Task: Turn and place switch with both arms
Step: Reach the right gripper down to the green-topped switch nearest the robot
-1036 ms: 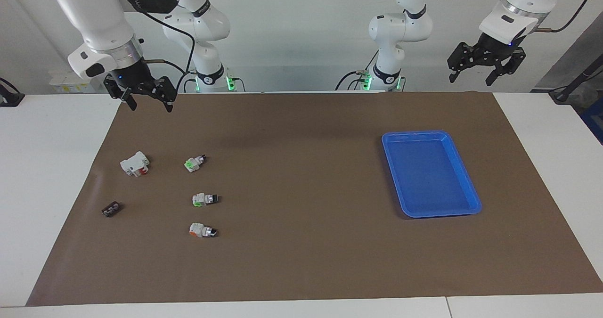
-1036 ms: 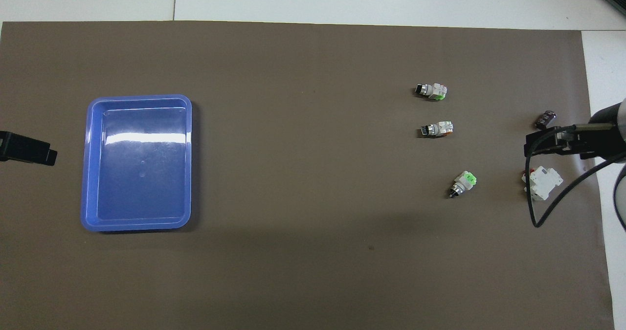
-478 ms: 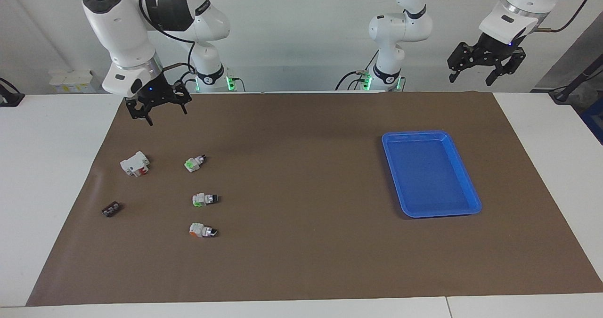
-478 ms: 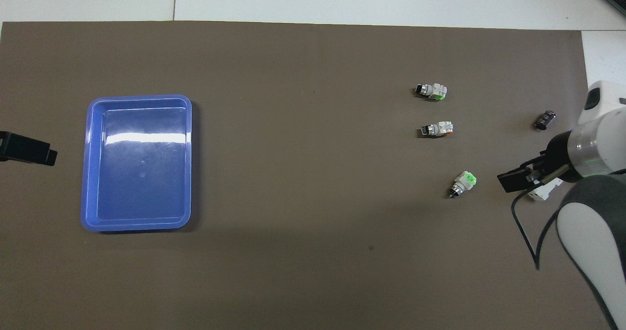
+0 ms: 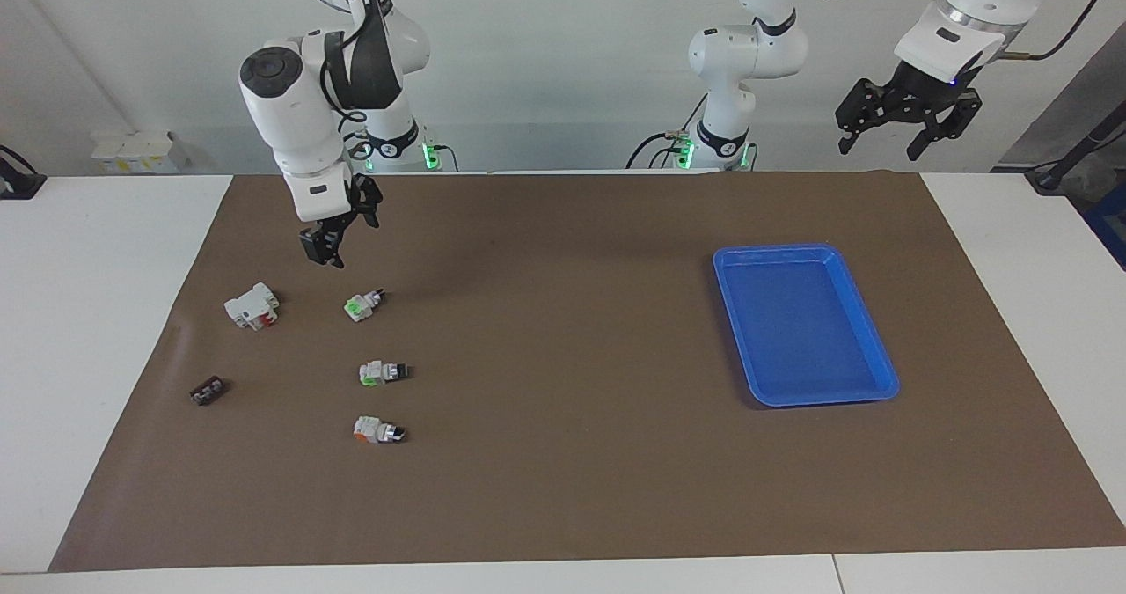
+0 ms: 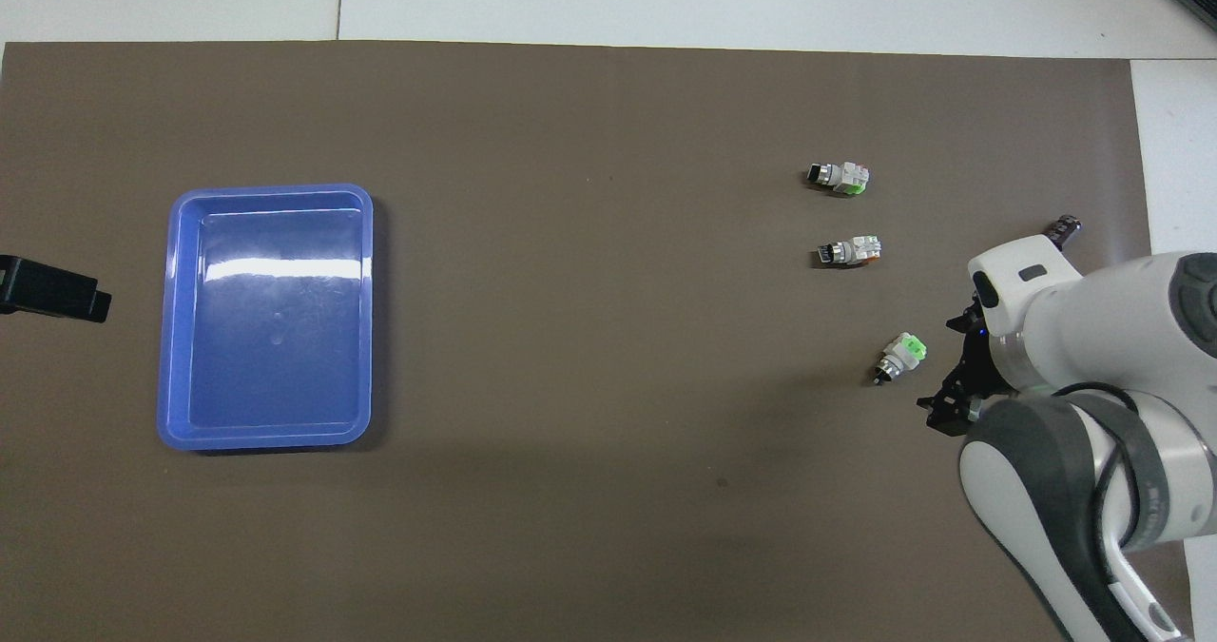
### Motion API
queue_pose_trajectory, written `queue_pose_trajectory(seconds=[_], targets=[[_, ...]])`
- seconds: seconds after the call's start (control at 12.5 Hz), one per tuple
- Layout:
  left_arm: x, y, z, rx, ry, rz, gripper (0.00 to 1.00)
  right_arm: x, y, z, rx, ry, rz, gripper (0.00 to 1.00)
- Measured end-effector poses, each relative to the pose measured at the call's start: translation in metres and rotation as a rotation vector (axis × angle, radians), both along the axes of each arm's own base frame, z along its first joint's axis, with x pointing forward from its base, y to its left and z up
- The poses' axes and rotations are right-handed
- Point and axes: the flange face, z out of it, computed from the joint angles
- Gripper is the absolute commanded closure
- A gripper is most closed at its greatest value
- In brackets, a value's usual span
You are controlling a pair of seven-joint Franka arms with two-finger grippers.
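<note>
The switch with the broad bright green block lies on the brown mat toward the right arm's end, its knob pointing toward the robots. It also shows in the overhead view. My right gripper hangs open and empty in the air just beside the switch, on the side toward the right arm's end of the table, not touching it; it also shows from above. My left gripper waits open and empty, high over the left arm's end of the table; only its tip shows from above.
Two similar switches lie farther from the robots, one with a lime corner and one with an orange end. A white-and-red block and a small dark part lie toward the right arm's end. A blue tray sits toward the left arm's end.
My right arm has swung in from the mat's edge toward the green switch, and its gripper has dropped lower and turned. The left arm and all objects have not moved.
</note>
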Motion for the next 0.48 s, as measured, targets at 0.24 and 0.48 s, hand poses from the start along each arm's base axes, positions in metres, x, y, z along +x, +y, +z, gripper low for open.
queue_pose_trajectory(seconds=[0.24, 0.48], targets=[[0.000, 0.000, 0.000, 0.000, 0.000, 0.000, 0.00, 0.013, -0.032, -0.048, 0.009, -0.036, 0.306, 0.00], [0.000, 0.000, 0.000, 0.000, 0.000, 0.000, 0.00, 0.023, -0.029, -0.089, -0.002, -0.087, 0.527, 0.00]])
